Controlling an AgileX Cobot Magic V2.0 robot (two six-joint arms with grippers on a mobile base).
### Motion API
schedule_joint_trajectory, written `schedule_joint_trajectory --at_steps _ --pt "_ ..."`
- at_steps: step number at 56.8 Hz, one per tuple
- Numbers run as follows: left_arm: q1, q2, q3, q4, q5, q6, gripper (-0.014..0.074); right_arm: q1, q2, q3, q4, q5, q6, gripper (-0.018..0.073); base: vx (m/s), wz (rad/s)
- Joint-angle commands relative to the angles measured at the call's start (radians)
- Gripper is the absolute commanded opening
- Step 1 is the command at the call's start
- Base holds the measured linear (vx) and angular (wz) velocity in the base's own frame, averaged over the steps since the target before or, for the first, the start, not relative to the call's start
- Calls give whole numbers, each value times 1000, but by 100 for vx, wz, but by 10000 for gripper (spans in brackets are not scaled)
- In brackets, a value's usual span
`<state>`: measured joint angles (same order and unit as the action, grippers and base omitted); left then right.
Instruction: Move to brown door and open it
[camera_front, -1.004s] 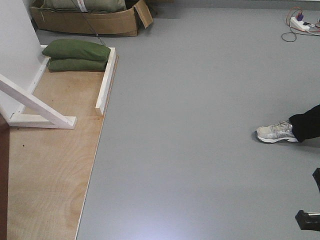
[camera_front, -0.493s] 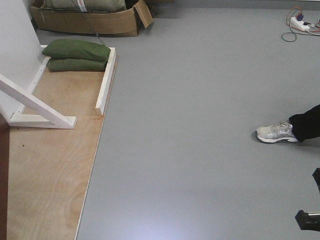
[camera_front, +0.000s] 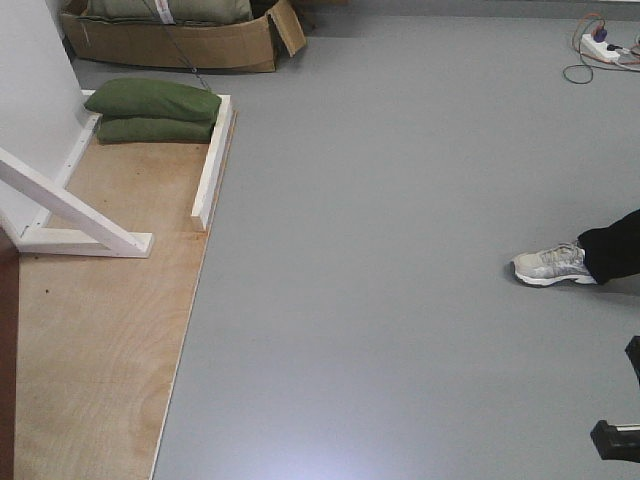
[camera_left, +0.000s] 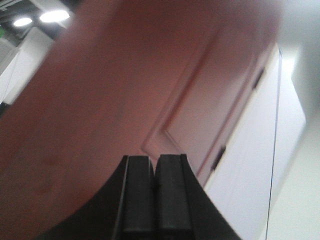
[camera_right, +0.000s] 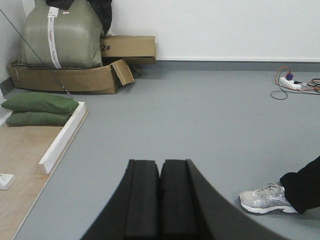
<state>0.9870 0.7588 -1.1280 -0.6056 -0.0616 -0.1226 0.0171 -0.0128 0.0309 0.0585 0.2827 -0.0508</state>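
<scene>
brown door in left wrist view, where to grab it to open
No handle shows: the brown door offers only a flat recessed panel. Its dark hinges sit along the edge by the white frame, so grip probably at the opposite edge, in view at the upper left, approaching its face.

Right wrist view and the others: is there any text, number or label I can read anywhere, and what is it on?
"2#": on the side of the closed cardboard box, at its left end.
White strap on the grey-green sack: dark print, too small to read.
Brown door, left wrist view: no text visible.
Front view: nothing readable.
</scene>
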Motion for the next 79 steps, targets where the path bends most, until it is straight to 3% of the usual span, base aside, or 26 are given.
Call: schedule_joint_trajectory --at_steps 1,18,29,41,51,61,79 --pt "38 19 -32 -184 -149 2 -6 -1 -6 5 -7 -81 -6 0 0 0" --pt "97 74 -32 -516 -420 104 -6 -1 -6 5 -7 -81 -6 0 0 0" --pt "133 170 -38 -659 -428 103 -6 -1 -6 5 -7 -81 -6 0 0 0" --pt "205 279 -38 -681 -255 99 -6 -1 -6 5 -7 -81 -6 0 0 0" --pt "252 350 -106 -753 -84 99 -6 -1 -6 5 -7 -81 -6 0 0 0" --pt "253 382 -207 -760 55 100 -6 -1 -6 5 -7 -81 -6 0 0 0" --pt "253 367 -229 -900 317 100 -6 -1 -6 5 -7 -81 -6 0 0 0"
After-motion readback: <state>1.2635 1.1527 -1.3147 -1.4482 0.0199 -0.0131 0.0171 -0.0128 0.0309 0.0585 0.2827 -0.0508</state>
